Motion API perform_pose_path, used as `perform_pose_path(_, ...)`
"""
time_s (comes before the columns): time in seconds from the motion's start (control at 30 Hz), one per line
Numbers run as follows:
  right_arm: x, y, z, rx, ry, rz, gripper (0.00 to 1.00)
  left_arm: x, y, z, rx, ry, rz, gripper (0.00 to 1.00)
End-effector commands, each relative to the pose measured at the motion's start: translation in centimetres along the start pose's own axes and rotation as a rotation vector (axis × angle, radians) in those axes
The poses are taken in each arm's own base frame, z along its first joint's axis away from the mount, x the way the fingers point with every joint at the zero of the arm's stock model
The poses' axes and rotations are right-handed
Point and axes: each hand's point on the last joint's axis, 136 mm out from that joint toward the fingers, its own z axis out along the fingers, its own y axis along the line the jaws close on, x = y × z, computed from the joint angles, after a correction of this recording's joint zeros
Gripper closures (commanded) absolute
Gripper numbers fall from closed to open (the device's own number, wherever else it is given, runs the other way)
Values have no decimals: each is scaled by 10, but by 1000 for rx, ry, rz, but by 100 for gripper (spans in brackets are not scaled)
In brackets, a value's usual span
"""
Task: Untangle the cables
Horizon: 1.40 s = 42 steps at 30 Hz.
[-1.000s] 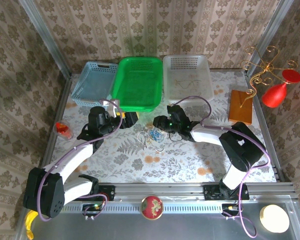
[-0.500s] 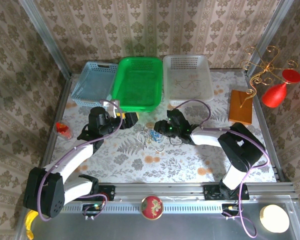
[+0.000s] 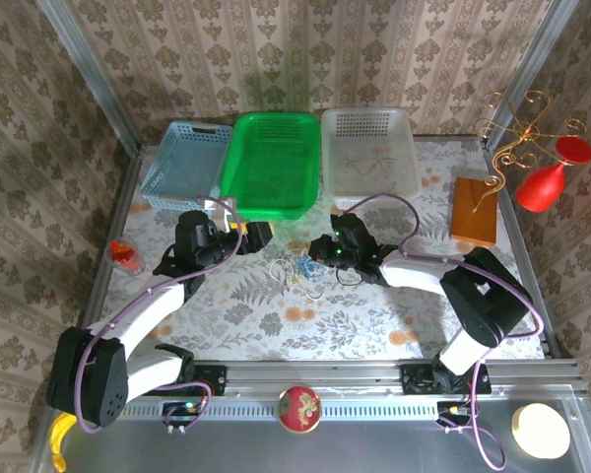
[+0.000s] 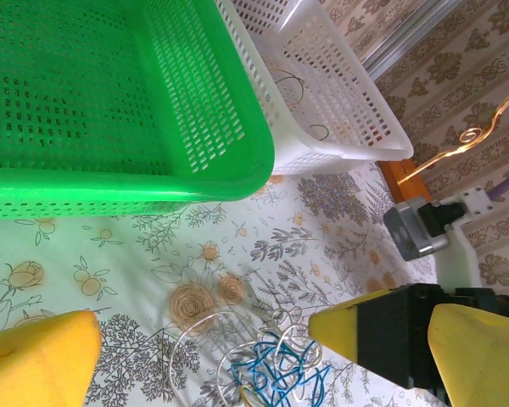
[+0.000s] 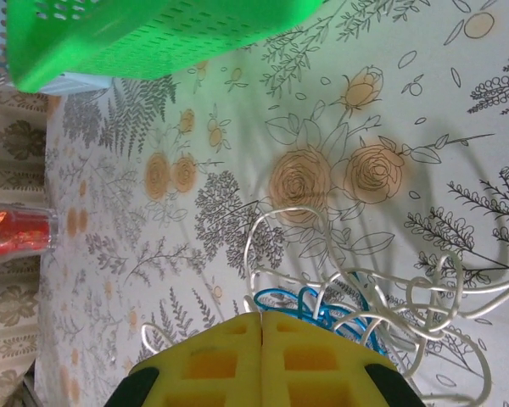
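Note:
The cables (image 3: 300, 268) lie as one small tangle of blue and whitish cords on the flowered cloth, between my two grippers. In the left wrist view the cables (image 4: 276, 373) sit low in the middle, and my left gripper (image 4: 254, 343) is open wide around that spot, one yellow finger (image 4: 34, 365) on each side. My left gripper (image 3: 259, 235) hovers just left of the tangle. My right gripper (image 3: 318, 248) is at the tangle's right edge. Its yellow fingers are pressed together (image 5: 261, 326), and a white strand and a blue loop of the cables (image 5: 356, 309) run into the seam at the tips.
Along the back stand a blue basket (image 3: 185, 163), a green basket (image 3: 272, 163) and a white basket (image 3: 369, 148) holding thin cords. A brown block (image 3: 474, 209) and red glass ornament (image 3: 547, 182) are at right, a red cup (image 3: 125, 256) at left.
My right gripper has shifted slightly right and down at the tangle's edge, and its forearm has swung. The loops have shifted a little. The left arm has stayed put.

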Motion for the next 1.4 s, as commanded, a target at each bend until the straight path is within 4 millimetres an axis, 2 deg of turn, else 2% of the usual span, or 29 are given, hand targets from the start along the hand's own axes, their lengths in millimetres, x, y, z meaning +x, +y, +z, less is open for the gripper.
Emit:
perform_pose_path(0.0,-13,27,-16,-36,-25,-58,100,4,1,2,16,9,21,0)
perform_pose_path(0.13,-21,47,-28,-72,-30,-101,100,5,0,4,30,20,29,0)
perform_pose_path(0.23,-21,55,-29,-90,-8,-125,100,7,0,6,40,30,29,0)
perform_pose_path(0.37,-12,55,-17,-113,40,-133,84,7,-2,9,56,38,23,0)
perform_pose_path(0.43,-9,51,-13,-106,47,-133,71,7,-3,9,59,41,22,0)
perform_pose_path(0.5,-8,47,-11,-92,45,-134,65,7,-3,9,61,40,23,0)
perform_pose_path(0.67,-6,38,-12,-42,35,-158,64,6,-4,9,62,41,29,0)
perform_pose_path(0.93,-11,15,-6,95,6,-188,55,7,-1,11,58,43,22,0)
perform_pose_path(1.37,-22,15,20,74,6,-141,55,8,-1,11,57,45,23,0)
